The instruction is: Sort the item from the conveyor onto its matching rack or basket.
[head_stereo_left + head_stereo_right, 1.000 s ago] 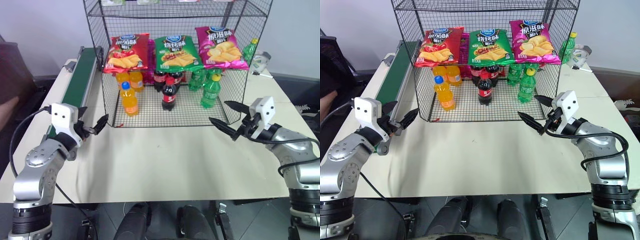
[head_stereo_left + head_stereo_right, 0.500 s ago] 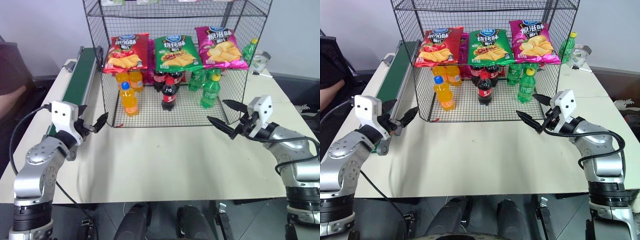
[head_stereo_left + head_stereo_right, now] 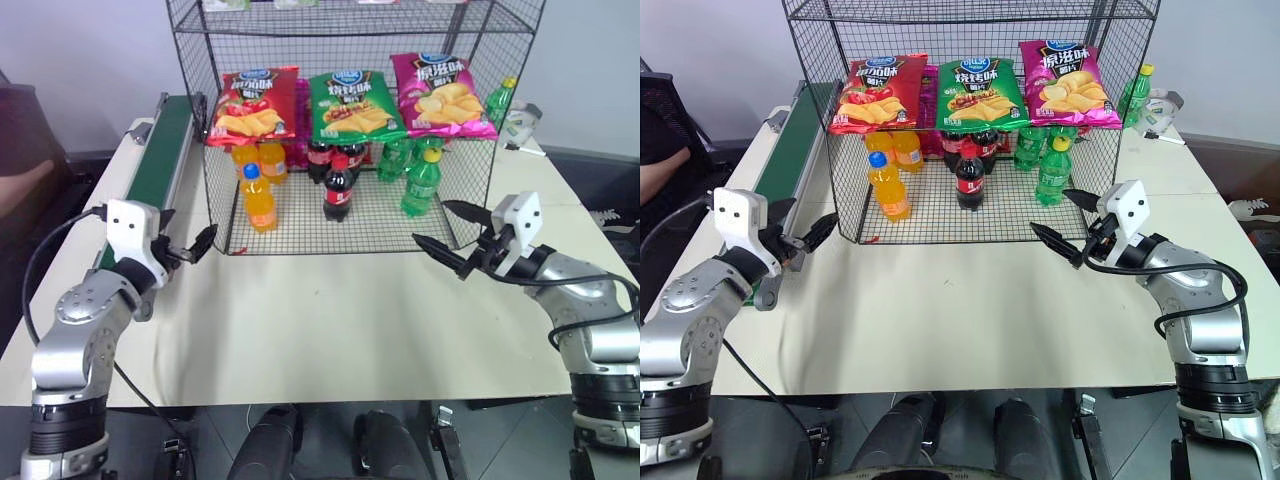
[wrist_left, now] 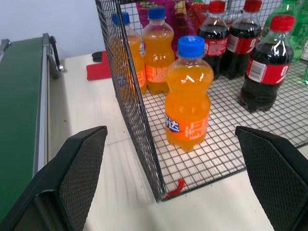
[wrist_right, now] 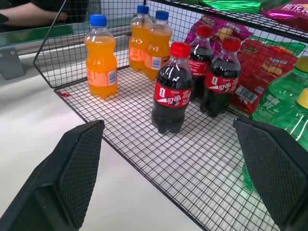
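An orange drink bottle (image 3: 259, 198) with a blue cap stands upright at the front left of the black wire rack's (image 3: 210, 160) bottom tier; two more orange bottles (image 4: 144, 53) stand behind it. The dark-green conveyor (image 3: 160, 150) runs along the table's left side, and its visible belt carries nothing. My left gripper (image 3: 186, 236) hovers open just outside the rack's left front corner, pointing at the front orange bottle (image 4: 188, 96), with nothing between its fingers (image 4: 82, 168). My right gripper (image 3: 434, 224) is open and empty in front of the rack's right front corner.
Cola bottles (image 3: 338, 188) and green bottles (image 3: 420, 185) share the bottom tier. Three chip bags (image 3: 352, 105) lie on the tier above. A person's arm (image 3: 25, 180) rests at the left edge beyond the conveyor. A green bottle (image 3: 499, 100) stands behind the rack, right.
The person's arm at the left edge has shifted a little. Both grippers keep their place and stay open.
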Tool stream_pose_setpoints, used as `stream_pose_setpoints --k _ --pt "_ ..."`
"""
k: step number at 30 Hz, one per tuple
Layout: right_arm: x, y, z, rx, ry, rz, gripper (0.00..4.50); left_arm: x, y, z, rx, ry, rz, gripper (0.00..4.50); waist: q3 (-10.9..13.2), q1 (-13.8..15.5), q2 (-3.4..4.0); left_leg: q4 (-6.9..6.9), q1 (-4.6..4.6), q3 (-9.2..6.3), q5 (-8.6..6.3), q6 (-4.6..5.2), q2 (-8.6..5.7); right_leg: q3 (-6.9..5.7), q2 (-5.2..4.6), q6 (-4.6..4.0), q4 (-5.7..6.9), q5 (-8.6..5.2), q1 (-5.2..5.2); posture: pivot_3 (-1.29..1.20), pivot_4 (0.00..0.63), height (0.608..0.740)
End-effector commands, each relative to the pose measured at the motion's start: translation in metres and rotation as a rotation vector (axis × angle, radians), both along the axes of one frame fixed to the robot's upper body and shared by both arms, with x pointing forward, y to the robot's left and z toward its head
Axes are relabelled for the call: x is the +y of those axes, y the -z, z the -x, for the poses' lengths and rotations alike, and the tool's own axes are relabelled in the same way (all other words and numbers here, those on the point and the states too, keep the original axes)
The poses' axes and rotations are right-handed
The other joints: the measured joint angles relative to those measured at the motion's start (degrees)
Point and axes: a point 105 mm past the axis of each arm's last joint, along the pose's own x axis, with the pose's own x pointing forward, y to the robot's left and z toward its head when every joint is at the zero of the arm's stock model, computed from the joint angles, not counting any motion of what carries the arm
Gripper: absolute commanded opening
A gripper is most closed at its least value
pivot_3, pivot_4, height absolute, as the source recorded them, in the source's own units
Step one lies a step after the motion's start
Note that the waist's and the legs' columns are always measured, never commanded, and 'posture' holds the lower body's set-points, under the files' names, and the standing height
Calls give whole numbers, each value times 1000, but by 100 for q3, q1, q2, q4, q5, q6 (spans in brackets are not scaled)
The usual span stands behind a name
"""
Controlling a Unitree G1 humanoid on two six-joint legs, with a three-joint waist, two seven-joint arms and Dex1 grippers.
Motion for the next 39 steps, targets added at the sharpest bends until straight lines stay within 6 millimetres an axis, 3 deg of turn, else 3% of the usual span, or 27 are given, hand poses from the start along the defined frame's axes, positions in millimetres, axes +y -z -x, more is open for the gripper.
stream_pose_setpoints --k 1,23,34,39 --pt "5 -14 -1 -70 -15 2 4500 2 -12 0 -37 -10 -21 4468 0 -2 0 0 0 0 0 0 0 0 0 6 0 3 0 0 150 740" --pt "11 -6 -5 -89 -34 -14 4500 -1 -14 -9 -84 -54 -5 4468 0 -3 0 -2 0 0 0 0 0 0 1 11 -1 6 -1 0 150 740" --pt "14 -4 -3 -76 -63 -18 4500 -3 -7 2 -80 -59 -16 4468 0 -2 0 -2 0 0 0 0 0 0 1 11 -1 6 0 0 150 740" --pt "18 -6 -6 -77 -76 -11 4500 -6 -10 -2 -96 -63 -6 4468 0 -3 0 -1 0 0 0 0 0 0 1 11 -1 6 0 0 150 740"
